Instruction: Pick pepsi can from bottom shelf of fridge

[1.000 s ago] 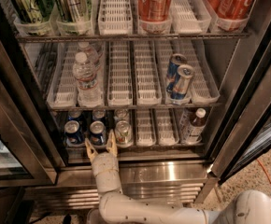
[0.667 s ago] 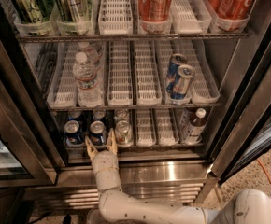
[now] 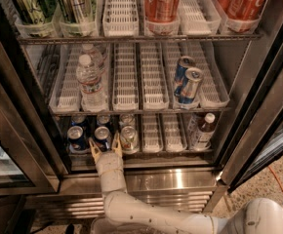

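The fridge stands open with several wire racks. On the bottom shelf, in white lane trays, two dark blue pepsi cans stand at the front left: one in the leftmost lane, one beside it, with more behind. A lighter can stands to their right. My gripper is at the shelf's front edge, open, its yellow-tipped fingers spread on either side of the second pepsi can's base. It holds nothing.
A dark bottle stands at the bottom shelf's right. The middle rack holds water bottles and slim blue-silver cans. The top rack holds green cans and red cola cans. Door frames flank both sides.
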`<state>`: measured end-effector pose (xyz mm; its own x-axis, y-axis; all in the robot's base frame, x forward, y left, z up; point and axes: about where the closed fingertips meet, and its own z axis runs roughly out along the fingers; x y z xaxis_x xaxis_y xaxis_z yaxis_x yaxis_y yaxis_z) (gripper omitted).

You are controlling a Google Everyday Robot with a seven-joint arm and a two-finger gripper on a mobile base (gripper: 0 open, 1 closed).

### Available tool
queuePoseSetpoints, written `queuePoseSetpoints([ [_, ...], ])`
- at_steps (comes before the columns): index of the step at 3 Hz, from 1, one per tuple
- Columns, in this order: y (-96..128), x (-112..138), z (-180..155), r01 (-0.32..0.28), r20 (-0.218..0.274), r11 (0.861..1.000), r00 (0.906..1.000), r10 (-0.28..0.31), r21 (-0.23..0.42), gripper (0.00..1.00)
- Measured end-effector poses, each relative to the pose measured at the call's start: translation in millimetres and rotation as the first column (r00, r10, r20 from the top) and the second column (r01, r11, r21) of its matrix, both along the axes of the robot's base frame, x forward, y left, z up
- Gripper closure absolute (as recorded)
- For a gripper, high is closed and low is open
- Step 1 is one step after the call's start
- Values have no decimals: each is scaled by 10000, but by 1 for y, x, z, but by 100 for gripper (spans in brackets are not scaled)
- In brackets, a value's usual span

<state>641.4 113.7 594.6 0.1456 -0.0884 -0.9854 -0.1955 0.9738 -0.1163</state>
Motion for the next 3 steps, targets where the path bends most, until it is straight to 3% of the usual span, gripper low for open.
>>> queuePoseSetpoints([
  [1, 4, 5, -2, -171, -179, 9994, 9997, 176, 312, 47],
  [3, 7, 5, -4, -339, -259, 9984, 9990, 351, 453, 93],
])
